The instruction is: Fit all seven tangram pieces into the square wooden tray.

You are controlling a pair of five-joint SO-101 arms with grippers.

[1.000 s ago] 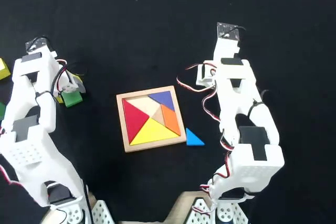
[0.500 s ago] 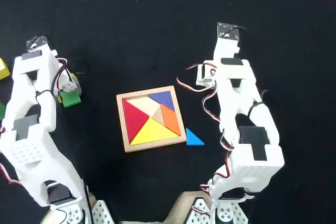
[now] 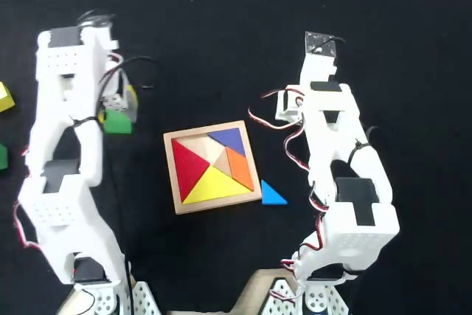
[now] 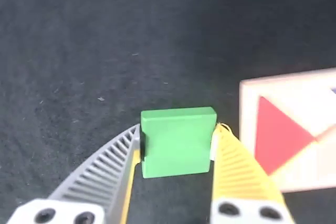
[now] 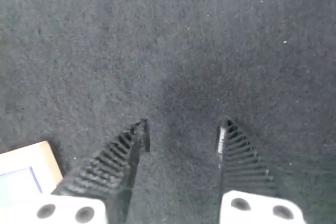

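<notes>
The left gripper [image 4: 176, 140] is closed on a green square piece [image 4: 177, 141]. Its ribbed fingers [image 4: 113, 156] press on two opposite flat edges, and the piece sits level between them. It hangs over the black cloth [image 3: 221, 49], to the left of the square wooden tray [image 3: 172, 167] and slightly farther back, near it but not touching.

The right gripper [image 5: 181, 129] is empty, its jaws spread fairly wide above bare cloth, on the right of the tray.

The tray lies in the middle of the table, turned a little off square. Inside it are a red triangle [image 3: 188, 167] on the left, a yellow triangle [image 3: 214, 184] along the near side, an orange piece [image 3: 240, 169] on the right and a purple piece [image 3: 228, 139] at the far right. A pale patch [image 3: 209, 149] sits between them at the far side; whether it is bare wood or a pale piece cannot be told. A blue triangle [image 3: 271, 195] lies on the cloth just beside the tray's near right corner.

The green piece looks like a small, stiff, light block with smooth painted faces. It should not bend or break, but it could slip or twist if pinched at a corner. Gripping across two parallel edges, as it is held here, seems the soundest hold, and lowering it flat should help it seat.

No brand, label or writing can be read on any piece.
</notes>
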